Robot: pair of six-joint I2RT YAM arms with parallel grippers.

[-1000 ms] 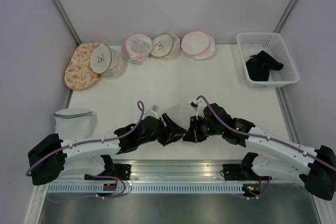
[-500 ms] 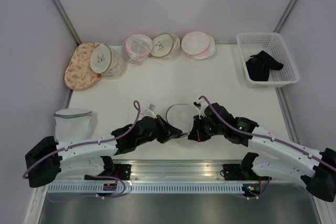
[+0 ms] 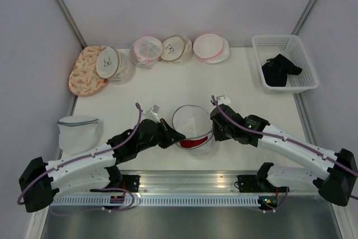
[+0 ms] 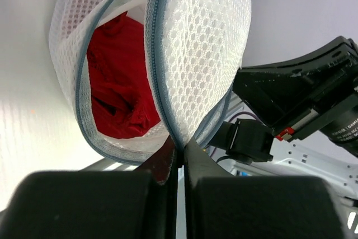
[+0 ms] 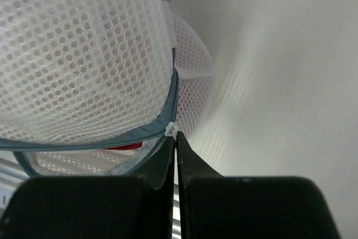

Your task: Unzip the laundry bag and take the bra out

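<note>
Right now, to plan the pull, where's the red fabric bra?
Top view, front centre: the red fabric bra sits inside the open white mesh laundry bag, between the left gripper and right gripper.

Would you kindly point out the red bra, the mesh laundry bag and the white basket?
red bra [image 4: 120, 76]: left wrist view, fabric inside the opening.
mesh laundry bag [image 4: 204, 54]: left wrist view, white mesh flap.
white basket [image 3: 305, 60]: top external view, right wall.

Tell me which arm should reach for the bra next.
Probably left: the left claw pinches the rim of the laundry bag beside the gap showing the red bra; the right claw grips the zipper pull against closed mesh.
</note>
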